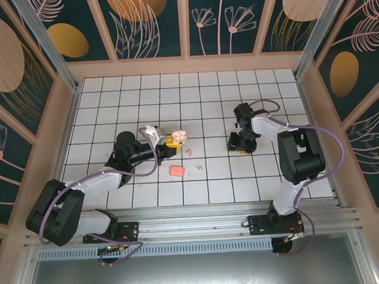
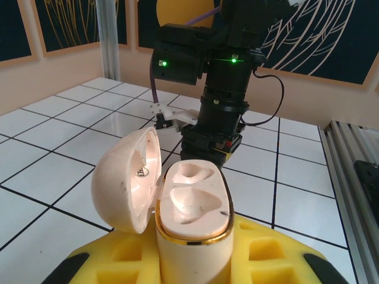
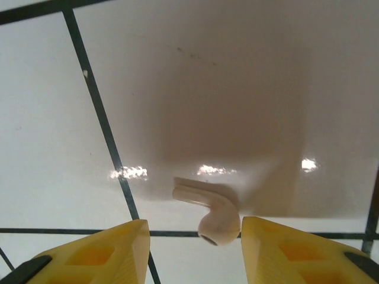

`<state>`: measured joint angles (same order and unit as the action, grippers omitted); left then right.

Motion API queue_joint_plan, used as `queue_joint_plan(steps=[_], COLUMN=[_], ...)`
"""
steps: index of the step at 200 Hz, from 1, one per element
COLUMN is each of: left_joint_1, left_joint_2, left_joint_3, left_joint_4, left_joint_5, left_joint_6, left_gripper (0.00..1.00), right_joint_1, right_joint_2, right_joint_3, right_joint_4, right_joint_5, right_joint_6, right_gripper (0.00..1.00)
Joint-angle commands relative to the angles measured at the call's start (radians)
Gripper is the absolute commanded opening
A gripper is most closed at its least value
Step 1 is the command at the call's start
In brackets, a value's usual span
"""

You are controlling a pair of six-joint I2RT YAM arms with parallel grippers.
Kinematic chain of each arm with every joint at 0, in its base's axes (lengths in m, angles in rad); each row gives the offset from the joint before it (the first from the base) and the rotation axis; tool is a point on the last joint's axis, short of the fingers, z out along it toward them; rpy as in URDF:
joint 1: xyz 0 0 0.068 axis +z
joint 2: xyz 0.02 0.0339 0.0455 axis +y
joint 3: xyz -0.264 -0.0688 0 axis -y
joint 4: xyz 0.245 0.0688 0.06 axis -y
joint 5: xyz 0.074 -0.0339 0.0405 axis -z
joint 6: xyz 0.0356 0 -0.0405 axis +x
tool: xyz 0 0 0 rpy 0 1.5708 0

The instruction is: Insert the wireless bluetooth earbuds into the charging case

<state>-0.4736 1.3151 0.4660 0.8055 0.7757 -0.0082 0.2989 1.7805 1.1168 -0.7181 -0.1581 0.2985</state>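
So the left fingers (image 2: 112, 257) are clamped on the charging case (image 2: 192, 213), holding it upright between the yellow pads. It's the whitish-beige case with a gold band round the rim. The lid (image 2: 127, 177) is flipped open and hanging off to the left in the wrist view. Both sockets inside are bare, no buds in there. From the top camera that case sits up off the tiled surface (image 1: 269, 102), a bit left of the middle.

The right fingers (image 3: 109, 251) are apart and pointing straight down at the tiles. One whitish earbud (image 3: 214, 220) is lying flat between them. Its rounded end sits just beside the right-hand finger in that view and its stem points off to the left. I can't tell if it's actually touching that pad, but it's not being squeezed.

There are also two more tiny earbuds on the tiles between the arms, one pinkish (image 1: 189, 152) and one a bit nearer the bases (image 1: 200, 167), too small to make out much. A closed pink case (image 1: 176, 170) is lying just left of that second one.
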Motion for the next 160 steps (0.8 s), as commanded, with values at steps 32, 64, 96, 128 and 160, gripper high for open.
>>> queue_joint_plan(steps=[32, 64, 96, 128, 160], left_joint_1=[-0.005, -0.005, -0.005, -0.005, -0.005], left_joint_2=[-0.027, -0.021, -0.024, -0.024, -0.015], left_joint_3=[0.022, 0.025, 0.026, 0.022, 0.030], left_joint_4=[-0.017, -0.016, -0.020, -0.017, -0.014], left_joint_5=[-0.009, -0.006, -0.010, -0.012, -0.003], left_joint_6=[0.037, 0.035, 0.038, 0.040, 0.037], left_gripper=[0.11, 0.12, 0.12, 0.12, 0.12], right_joint_1=[0.000, 0.004, 0.017, 0.031, 0.027], right_joint_2=[0.046, 0.067, 0.090, 0.096, 0.010], right_joint_3=[0.050, 0.073, 0.107, 0.135, 0.113], right_joint_4=[0.038, 0.067, 0.097, 0.077, 0.001], right_joint_5=[-0.038, -0.050, -0.068, -0.067, 0.016], right_joint_6=[0.010, 0.013, 0.014, 0.020, 0.053], right_gripper=[0.45, 0.44, 0.44, 0.44, 0.45])
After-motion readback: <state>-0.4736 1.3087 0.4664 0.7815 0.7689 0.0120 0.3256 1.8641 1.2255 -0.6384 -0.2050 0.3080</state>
